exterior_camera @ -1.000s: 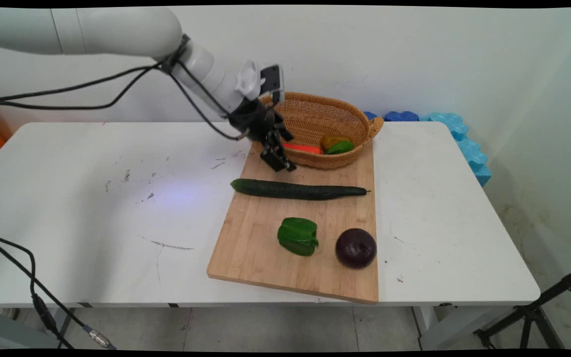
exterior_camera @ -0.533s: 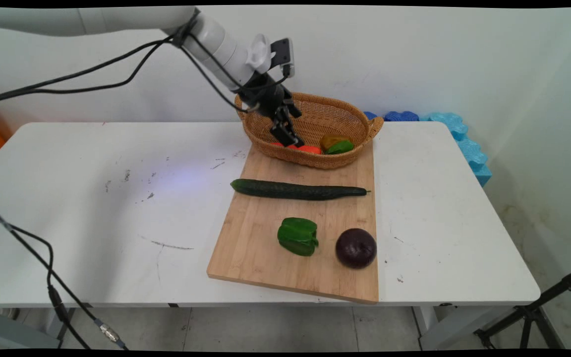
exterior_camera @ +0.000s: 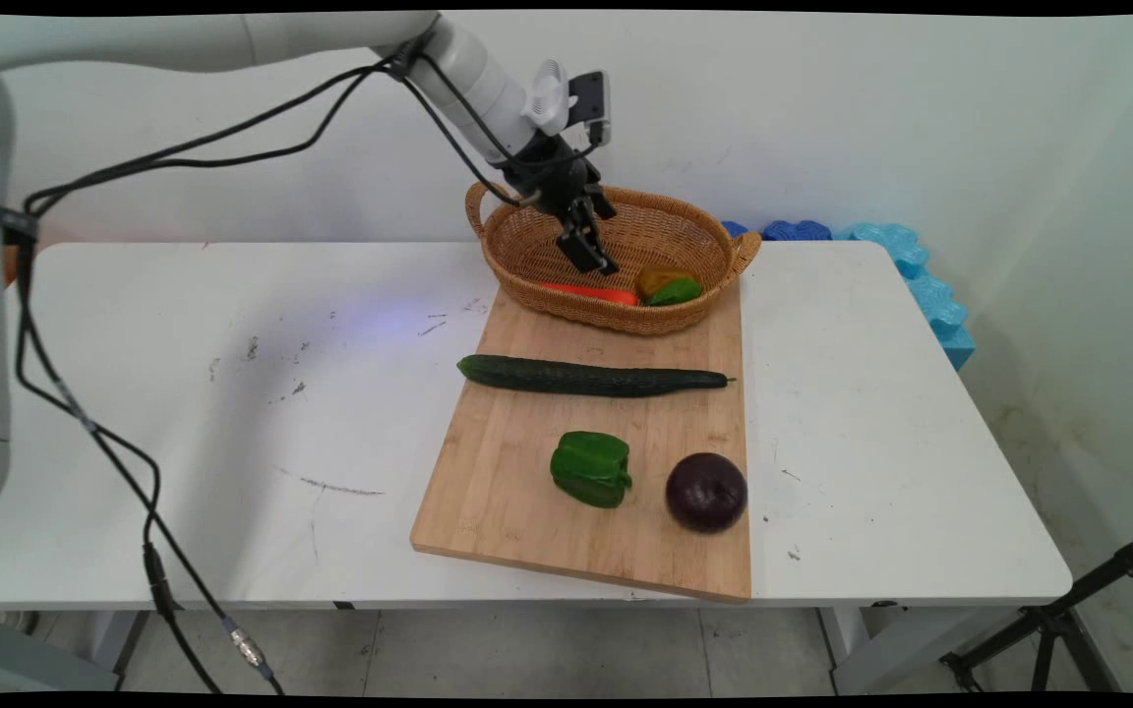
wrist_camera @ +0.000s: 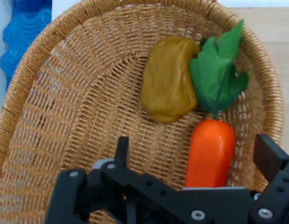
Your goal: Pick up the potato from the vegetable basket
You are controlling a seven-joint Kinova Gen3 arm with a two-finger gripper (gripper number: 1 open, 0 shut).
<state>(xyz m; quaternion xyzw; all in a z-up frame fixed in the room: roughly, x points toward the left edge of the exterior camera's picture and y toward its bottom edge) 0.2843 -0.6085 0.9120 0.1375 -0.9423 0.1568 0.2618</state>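
White table [exterior_camera: 232,442] against a plain wall, blue foam [exterior_camera: 906,265] behind its far right corner. A board [exterior_camera: 507,492] lay on the table's right half, with a wicker basket [exterior_camera: 527,258] sitting on its far end. My gripper [exterior_camera: 594,254] hung over the basket's middle, tilted down and to the right, above the weave and not touching it as far as I could see. In the hand view my fingers [wrist_camera: 270,156] stood wide apart with nothing between them; the gripper [wrist_camera: 195,149] was empty. The carrot [wrist_camera: 210,151] lay just ahead of the fingers, its orange body running up from the linkage, nearer the right finger than the left one. Its green leaves [wrist_camera: 219,70] fanned out at the far end, touching a brownish-yellow lump [wrist_camera: 168,79] beside them; I couldn't tell what that lump was. In the main view the carrot [exterior_camera: 591,292] lay along the basket's near wall, with the leaves [exterior_camera: 677,291] and the lump [exterior_camera: 663,276] at its right end. On the board, well clear of the gripper: a cucumber [exterior_camera: 591,377] lying crosswise just in front of the basket, a green pepper [exterior_camera: 590,468] nearer the front, and a dark purple onion [exterior_camera: 706,492] just right of the pepper, by the board's right edge. Black cables [exterior_camera: 85,393] hung from the arm on the left.
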